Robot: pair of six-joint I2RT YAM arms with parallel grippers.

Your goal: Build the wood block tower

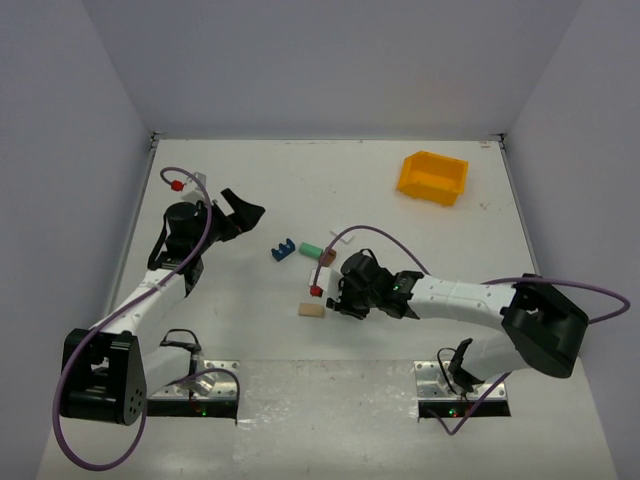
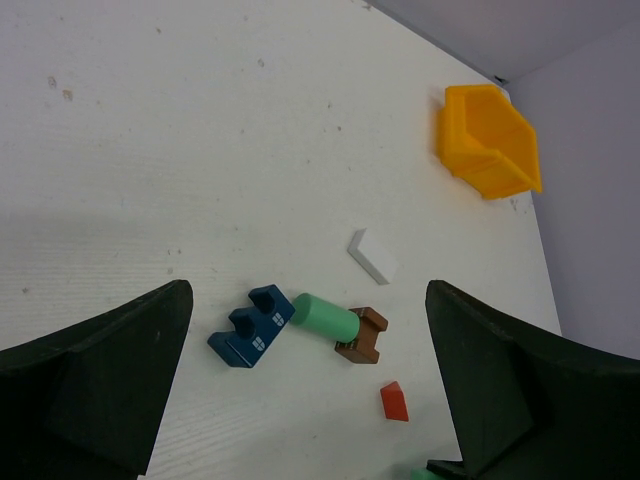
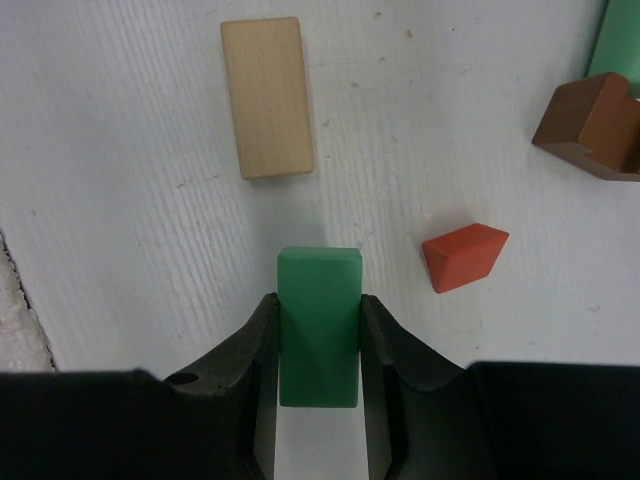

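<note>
Closest to the lens, pinched between both fingers of the right gripper [image 3: 320, 315]: green brick [image 3: 318, 300], long side pointing forward; lifted or resting on the table [image 3: 120, 200], cannot tell. Lying just ahead, touching nothing: pale wooden block [image 3: 266, 97] and red wedge [image 3: 464, 256], with a brown piece [image 3: 592, 125] at the far right edge. Judged from this, very early in the task: nothing stacked yet, all pieces loose around the middle of the table. Left to do: choose a base, pile the other pieces on it, finish with red on top. Missing from the right wrist view but plain from the left wrist: blue notched piece [image 2: 252, 325] just beside a green cylinder [image 2: 325, 315], white piece [image 2: 372, 256], yellow bin [image 2: 487, 140] farther off. Shown best from above: left gripper [image 1: 243, 207], spread wide, holding nothing, well apart from the pieces.
</note>
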